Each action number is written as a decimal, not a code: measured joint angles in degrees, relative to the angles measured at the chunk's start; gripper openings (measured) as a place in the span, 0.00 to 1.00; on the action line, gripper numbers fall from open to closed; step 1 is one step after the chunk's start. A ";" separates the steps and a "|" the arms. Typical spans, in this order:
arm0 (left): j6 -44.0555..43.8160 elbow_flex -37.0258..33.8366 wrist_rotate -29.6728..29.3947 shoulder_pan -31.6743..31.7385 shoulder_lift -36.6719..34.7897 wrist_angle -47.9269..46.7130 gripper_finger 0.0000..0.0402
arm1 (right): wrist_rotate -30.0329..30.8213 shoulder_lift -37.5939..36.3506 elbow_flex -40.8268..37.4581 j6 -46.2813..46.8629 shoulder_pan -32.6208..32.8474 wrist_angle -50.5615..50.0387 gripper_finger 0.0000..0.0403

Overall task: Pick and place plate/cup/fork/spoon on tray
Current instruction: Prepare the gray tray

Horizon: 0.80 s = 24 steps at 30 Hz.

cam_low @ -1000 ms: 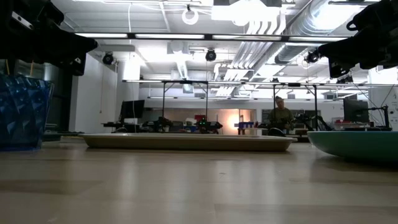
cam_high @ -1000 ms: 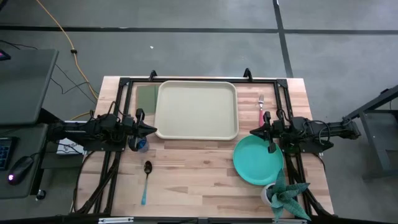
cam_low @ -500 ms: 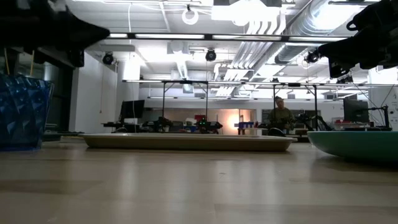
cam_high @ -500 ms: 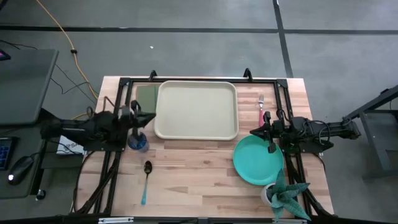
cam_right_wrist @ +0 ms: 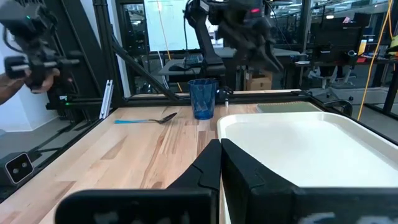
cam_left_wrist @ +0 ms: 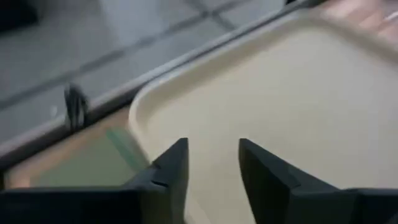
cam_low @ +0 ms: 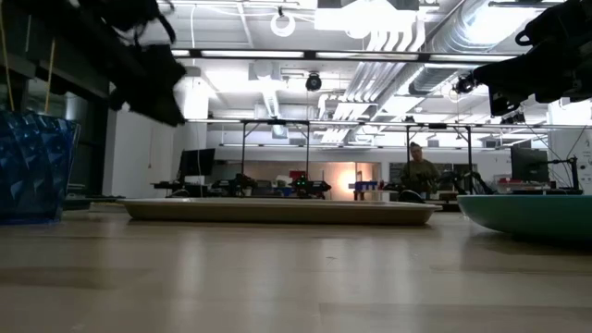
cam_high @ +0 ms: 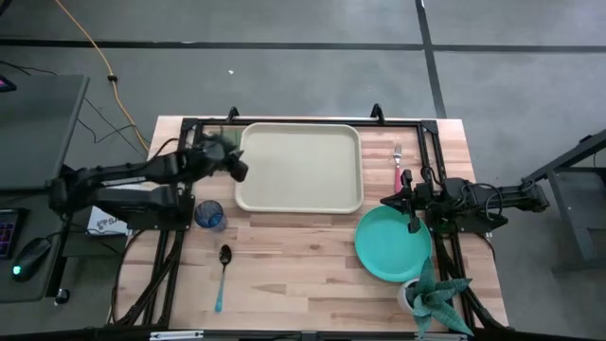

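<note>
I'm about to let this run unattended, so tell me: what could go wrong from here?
Nothing is on the tray yet. The left gripper is open and empty at the tray's left edge, having swung away from the cup; it may have skipped or missed that pick. The right gripper, shut, hangs over the plate rim, across from the potted plant, which a sweep might catch.

Potted spiky plant (cam_high: 433,296) at table's (cam_high: 303,284) front right corner. Olive-green flat rectangle (cam_high: 222,149) near back left corner. Seated person (cam_low: 418,173) in room behind.
</note>
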 joint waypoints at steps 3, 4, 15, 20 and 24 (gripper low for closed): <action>-4.26 0.00 4.87 3.67 4.60 -0.21 0.39 | 0.00 0.00 0.02 -0.02 0.00 0.00 0.00; -5.60 0.00 5.75 4.67 6.04 -0.12 0.41 | 0.00 0.00 0.01 0.00 0.00 0.00 0.00; -11.71 -0.02 6.30 10.26 20.62 4.25 0.47 | 0.00 0.00 0.00 0.00 0.00 0.00 0.00; -13.29 -0.02 7.16 11.92 25.31 7.75 0.47 | 0.00 0.00 0.01 0.00 0.00 -0.02 0.00; -14.67 -0.02 7.31 13.80 28.77 8.99 0.47 | 0.00 0.00 0.02 0.00 0.00 0.00 0.00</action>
